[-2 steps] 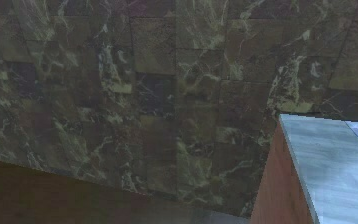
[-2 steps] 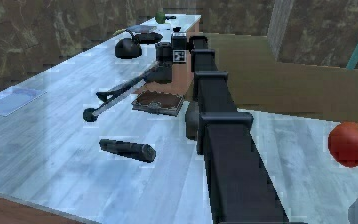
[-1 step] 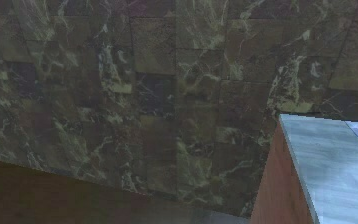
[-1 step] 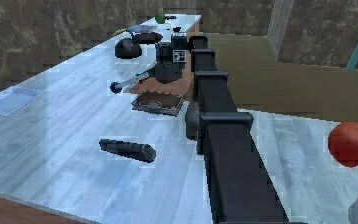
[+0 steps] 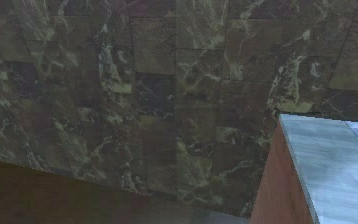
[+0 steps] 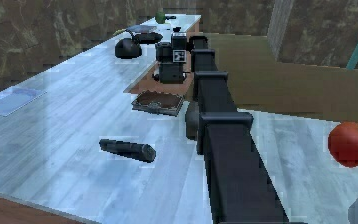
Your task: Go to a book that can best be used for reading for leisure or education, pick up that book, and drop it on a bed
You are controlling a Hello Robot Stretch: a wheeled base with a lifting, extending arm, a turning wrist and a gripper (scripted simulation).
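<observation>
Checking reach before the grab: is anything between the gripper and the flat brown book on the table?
Nothing visible does: only bare table shows between the gripper and the book, which lies beside the arm.

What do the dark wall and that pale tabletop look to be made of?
Wall: dark green stone tiles, likely marble, going by the pale veins and square seams. Tabletop: pale blue-grey with faint streaks and a soft sheen, perhaps stone or painted wood; its side panel looks like reddish-brown wood.
</observation>
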